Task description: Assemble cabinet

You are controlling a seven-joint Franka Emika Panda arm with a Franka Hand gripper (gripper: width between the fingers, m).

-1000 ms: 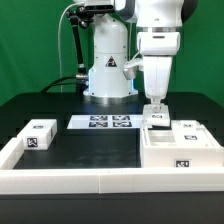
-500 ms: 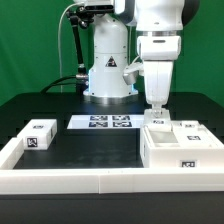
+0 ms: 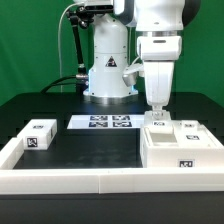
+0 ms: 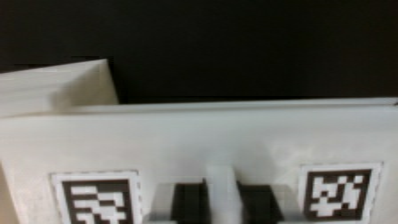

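From my station, the marker board (image 3: 108,122) is my reference, lying flat on the black surface (image 3: 90,155) in front of the arm's pale base (image 3: 108,72). The cabinet (image 3: 180,150) sits to the exterior view's right of the marker board and nearer the camera. It is a white box with a tag on its front face and small tagged blocks along its top.

The claw (image 3: 156,110) hangs pointing straight down, just to the exterior view's right of the marker board's end, over the cabinet's rear top edge. Its tips are at, or very near, a small tagged block there. The fingers look close together, but I cannot tell whether they are pinching anything or only hovering.

A lone small white cube (image 3: 40,135) with tags stands to the exterior view's left of the marker board, also nearer the camera and well apart from the cabinet. A low white wall (image 3: 70,185) borders the surface on the camera side.

In the wrist view I see a white cabinet (image 4: 214,140) face close up and blurred. It carries two tags, and two dark bars (image 4: 187,205) stand between them, too soft to identify.
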